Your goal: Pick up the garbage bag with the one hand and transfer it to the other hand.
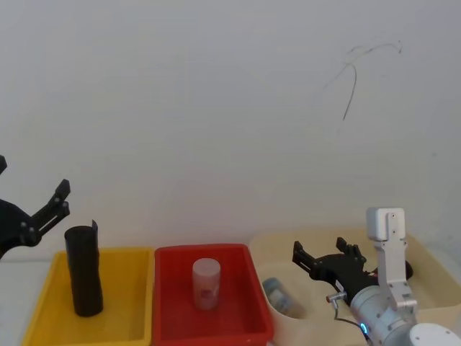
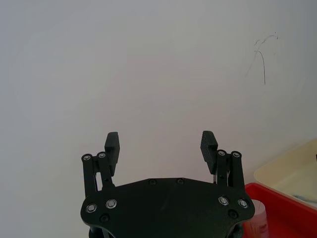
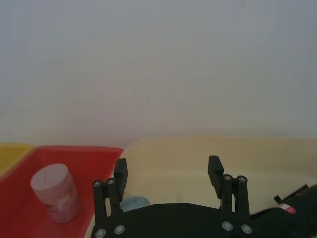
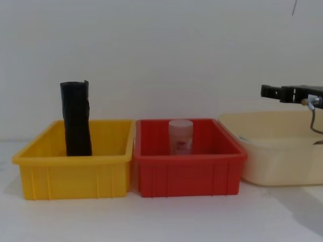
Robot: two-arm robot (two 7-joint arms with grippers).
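The garbage bag [image 3: 299, 201] lies in the cream tub [image 1: 425, 295] at the right; a piece of its black roll and its red-and-white label band show at the edge of the right wrist view. My right gripper [image 1: 324, 254] [image 3: 167, 168] [image 4: 277, 92] hovers open over the tub, a little left of the bag, with nothing between its fingers. Raised at the far left, beside the yellow bin, my left gripper [image 1: 61, 200] [image 2: 160, 144] is open and empty too.
A plain black roll [image 1: 84, 271] [image 4: 76, 119] stands upright in the yellow bin [image 1: 115, 328]. The red bin [image 1: 216, 328] in the middle holds a translucent pink-labelled jar [image 1: 206, 283]. A bluish container [image 1: 276, 294] lies in the cream tub's left end. A white wall stands behind.
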